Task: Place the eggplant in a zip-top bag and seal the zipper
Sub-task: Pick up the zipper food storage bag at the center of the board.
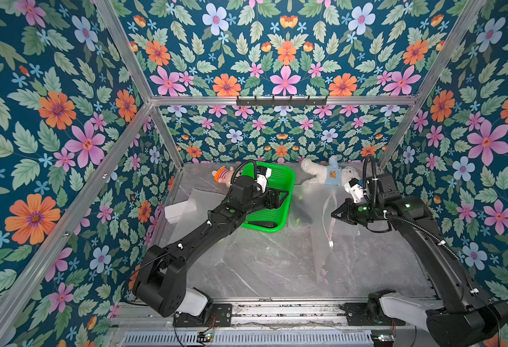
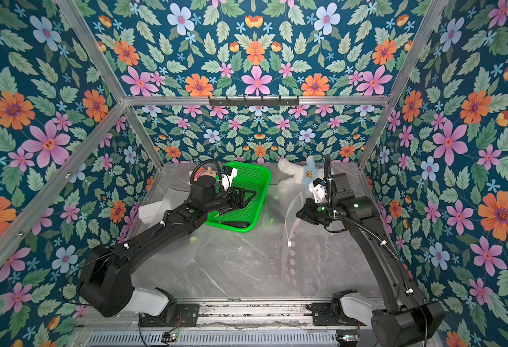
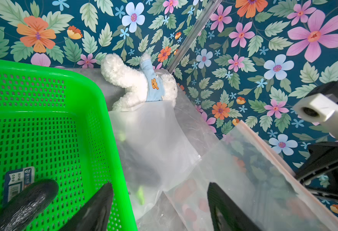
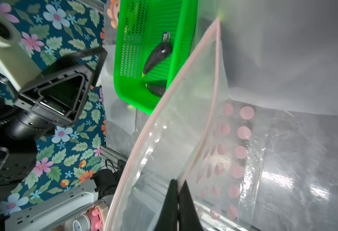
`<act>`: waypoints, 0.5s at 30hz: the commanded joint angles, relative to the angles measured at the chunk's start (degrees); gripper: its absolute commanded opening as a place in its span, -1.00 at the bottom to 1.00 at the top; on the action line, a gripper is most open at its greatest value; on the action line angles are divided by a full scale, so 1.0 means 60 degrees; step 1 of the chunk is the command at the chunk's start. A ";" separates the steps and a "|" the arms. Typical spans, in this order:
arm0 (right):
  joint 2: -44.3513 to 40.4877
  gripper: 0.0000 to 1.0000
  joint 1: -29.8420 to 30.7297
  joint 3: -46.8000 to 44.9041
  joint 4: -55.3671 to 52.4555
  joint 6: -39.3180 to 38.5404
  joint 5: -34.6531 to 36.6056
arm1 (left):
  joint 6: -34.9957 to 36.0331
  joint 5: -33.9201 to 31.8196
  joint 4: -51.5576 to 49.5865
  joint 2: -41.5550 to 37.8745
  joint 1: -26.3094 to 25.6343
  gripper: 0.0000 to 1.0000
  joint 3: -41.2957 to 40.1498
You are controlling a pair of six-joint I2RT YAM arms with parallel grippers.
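On the tabletop [image 1: 246, 285], the zip-top bag [image 4: 184, 130] lies with its mouth gaping — the right claw [image 4: 177, 183] is pinched tight on one lip at the zipper [image 4: 214, 70], holding it raised. Further back, the left claw [image 3: 159, 185] hangs wide and empty over the rim of the green basket [image 4: 132, 90]; the eggplant [image 4: 157, 57] lies inside it. A white plush toy [image 3: 136, 84] rests against the far wall.

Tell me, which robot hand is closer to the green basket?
The left. The left gripper hangs open over the green basket at its rim, beside an eggplant lying inside. The right gripper is away past the basket's side, pinched shut on the zip-top bag at its edge.
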 commanded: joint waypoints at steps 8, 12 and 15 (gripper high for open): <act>-0.0135 -1.00 -0.0403 0.1238 0.0264 -0.0434 0.1444 | -0.0046 0.0049 0.0144 -0.0163 -0.0004 0.55 0.0129; -0.0119 -1.00 -0.0443 0.2274 -0.0478 -0.1822 0.2295 | -0.0046 0.0049 0.0092 -0.0090 0.0006 0.55 0.0246; -0.0112 -1.00 -0.0454 0.2911 -0.0834 -0.2692 0.2816 | -0.0046 0.0049 0.0055 0.0028 -0.0007 0.55 0.0383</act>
